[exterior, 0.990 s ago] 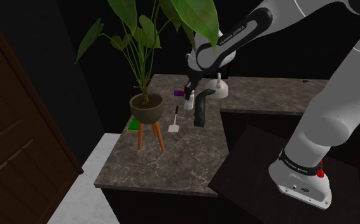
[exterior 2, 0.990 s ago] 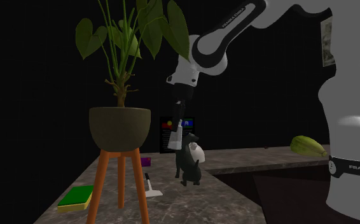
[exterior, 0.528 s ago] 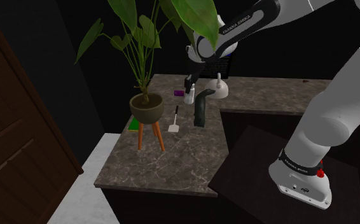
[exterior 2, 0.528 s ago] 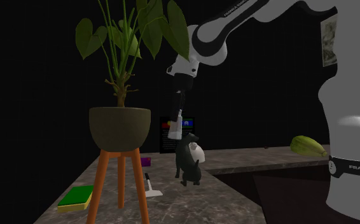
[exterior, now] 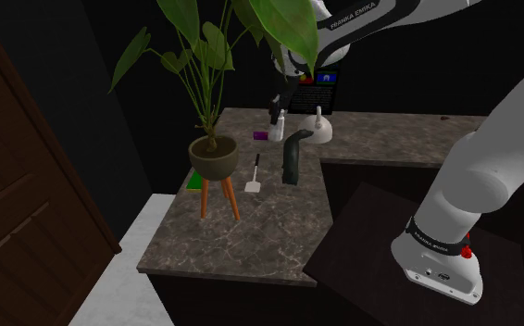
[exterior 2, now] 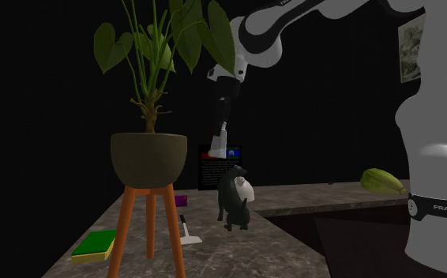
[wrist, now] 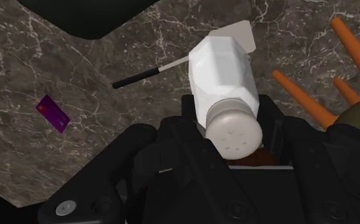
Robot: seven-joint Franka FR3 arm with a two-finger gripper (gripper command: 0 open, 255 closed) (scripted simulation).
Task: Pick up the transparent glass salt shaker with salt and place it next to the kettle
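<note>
My gripper [exterior: 277,115] is shut on the salt shaker [exterior: 279,126], a pale bottle with a perforated round cap [wrist: 235,130], and holds it in the air above the back of the stone counter [exterior: 251,231]. In the wrist view the black fingers [wrist: 188,109] clasp the shaker [wrist: 224,73] on both sides just below its cap. From the second exterior view the gripper [exterior 2: 220,136] hangs high over the counter with the shaker [exterior 2: 217,148] below it. A dark animal figurine stands below and slightly nearer.
A potted plant on an orange-legged stand [exterior: 214,157] [exterior 2: 148,158] rises beside the arm, its leaves near the wrist. A white spatula [exterior: 254,176] [wrist: 159,67], a purple card [exterior: 261,135] [wrist: 53,113], a white round item [exterior: 318,134], a small screen [exterior: 318,93] and a green pad [exterior 2: 95,245] share the counter.
The gripper has risen with the shaker, lifting it from just above the counter beside the dark figurine to well over it, drifting a little toward the back.
</note>
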